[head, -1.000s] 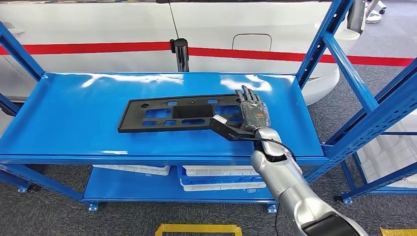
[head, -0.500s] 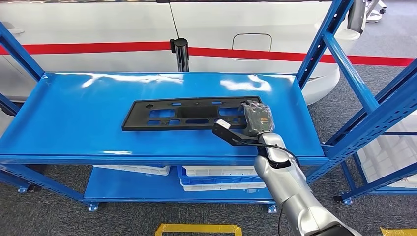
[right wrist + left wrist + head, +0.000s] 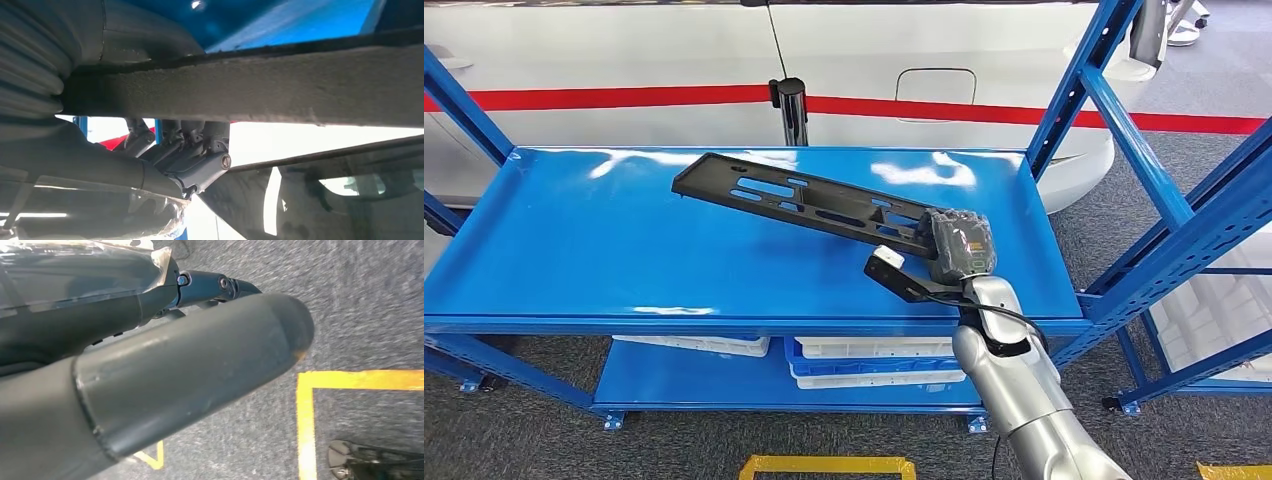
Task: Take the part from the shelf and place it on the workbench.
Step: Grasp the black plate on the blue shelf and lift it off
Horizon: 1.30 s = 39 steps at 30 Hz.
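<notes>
Right robot hand [image 3: 962,245] closed around the near end of the black slotted part [image 3: 804,200], holding it tilted above the top level of the blue shelf [image 3: 574,250], far end raised toward the shelf's back edge. Left robot hand [image 3: 150,375] hanging over grey carpet with yellow floor tape [image 3: 305,415]; open or closed, cannot tell.

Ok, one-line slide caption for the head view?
Right hand grips one end of the black part, tilting it above the blue shelf.
</notes>
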Each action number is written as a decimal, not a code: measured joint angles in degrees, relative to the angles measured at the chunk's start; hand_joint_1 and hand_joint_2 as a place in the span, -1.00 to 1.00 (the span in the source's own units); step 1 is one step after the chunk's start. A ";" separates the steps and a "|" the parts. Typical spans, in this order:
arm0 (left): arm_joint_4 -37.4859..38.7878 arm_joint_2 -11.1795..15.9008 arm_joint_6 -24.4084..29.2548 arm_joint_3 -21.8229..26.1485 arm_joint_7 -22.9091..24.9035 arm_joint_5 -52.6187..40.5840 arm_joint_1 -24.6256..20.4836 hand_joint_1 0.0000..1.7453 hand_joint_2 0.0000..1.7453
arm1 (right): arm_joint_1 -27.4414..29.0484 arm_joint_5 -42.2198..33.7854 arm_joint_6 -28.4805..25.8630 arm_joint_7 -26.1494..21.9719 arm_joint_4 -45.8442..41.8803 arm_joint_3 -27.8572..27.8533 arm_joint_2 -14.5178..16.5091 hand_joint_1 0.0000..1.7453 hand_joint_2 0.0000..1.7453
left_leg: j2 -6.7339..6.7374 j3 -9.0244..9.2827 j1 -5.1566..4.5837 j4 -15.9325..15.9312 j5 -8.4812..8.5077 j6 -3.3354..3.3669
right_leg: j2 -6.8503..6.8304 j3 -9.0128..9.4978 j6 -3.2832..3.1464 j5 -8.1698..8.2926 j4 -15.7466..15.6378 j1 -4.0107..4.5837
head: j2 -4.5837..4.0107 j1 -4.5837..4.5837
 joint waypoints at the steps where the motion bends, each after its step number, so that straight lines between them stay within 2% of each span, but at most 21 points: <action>1: -0.05 -0.01 1.30 0.02 -2.49 -0.14 -0.01 -1.00 -1.00 | 0.46 -1.50 0.31 -0.50 -0.90 -0.16 -0.02 1.00 1.00 | 0.00 0.00 0.00 0.00 0.00 0.00 | 0.00 -0.01 0.00 0.00 0.00 0.00 | 0.00 0.00; 4: -0.19 -0.16 7.05 0.34 -12.02 -0.49 -0.53 -1.00 -1.00 | 2.46 -6.56 1.70 -1.80 -4.99 -1.04 -0.19 1.00 1.00 | -0.03 -0.04 0.00 0.00 0.00 0.00 | -0.03 -0.01 0.00 0.00 0.00 0.00 | 0.00 0.01; 7: -0.43 -0.43 9.82 2.02 -18.09 1.85 -1.39 -1.00 -1.00 | 4.09 -7.37 2.03 -2.64 -8.95 -1.65 -0.44 1.00 1.00 | 0.01 -0.07 0.00 0.00 0.00 0.00 | -0.02 -0.03 0.00 0.00 0.01 0.00 | 0.00 -0.01; 11: -1.04 -1.11 10.08 7.17 -26.25 9.38 -2.42 -1.00 -1.00 | 4.44 -4.44 -0.54 -3.07 -14.82 -1.65 -0.83 1.00 1.00 | 0.01 -0.10 0.00 0.00 0.01 0.00 | -0.03 -0.07 0.01 0.01 0.01 -0.01 | 0.00 0.00; 14: -1.55 -1.76 9.53 10.59 -31.82 11.27 -3.29 -1.00 -1.00 | 3.56 -6.90 -1.71 -3.92 -20.40 -1.64 -1.16 1.00 1.00 | -0.01 -0.11 0.00 0.00 0.01 0.00 | -0.05 -0.08 0.01 0.01 0.01 -0.01 | 0.00 0.01; 18: -2.01 -2.36 5.83 12.55 -37.54 11.59 -4.54 -1.00 -1.00 | 1.64 -10.17 -2.12 -5.21 -27.39 -1.60 -2.49 1.00 1.00 | 0.01 -0.11 0.00 0.00 0.01 0.00 | -0.04 -0.06 0.01 0.01 0.01 -0.01 | 0.00 0.01; 23: -2.06 -2.77 4.57 13.47 -38.18 11.57 -5.30 -1.00 -1.00 | 0.69 -10.99 -2.11 -5.42 -32.14 -1.29 -3.64 1.00 1.00 | 0.00 -0.11 0.00 0.00 0.01 0.00 | -0.04 -0.06 0.01 0.01 0.00 -0.01 | 0.00 0.00; 30: -2.04 -3.20 4.60 13.85 -35.43 10.31 -5.25 -1.00 -1.00 | 0.23 -12.88 -2.48 -6.38 -35.56 -0.22 -6.26 1.00 1.00 | 0.00 -0.13 0.00 0.00 0.01 0.00 | -0.05 -0.07 0.01 0.01 0.00 -0.01 | 0.00 0.00; 36: -1.93 -3.33 3.65 13.94 -30.94 9.61 -4.26 -1.00 -1.00 | 0.15 -15.24 -2.51 -6.07 -37.32 0.63 -8.53 1.00 1.00 | 0.00 -0.14 0.00 0.00 0.00 0.01 | -0.04 -0.07 0.01 0.01 0.00 -0.01 | 0.00 0.01; 39: -1.84 -3.32 -0.92 14.20 -27.66 10.73 -3.67 -1.00 -1.00 | 0.16 -17.96 -2.34 -6.43 -37.52 1.23 -9.15 1.00 1.00 | -0.01 -0.15 -0.01 0.00 0.00 0.01 | -0.05 -0.07 0.01 0.01 0.00 -0.01 | 0.00 0.00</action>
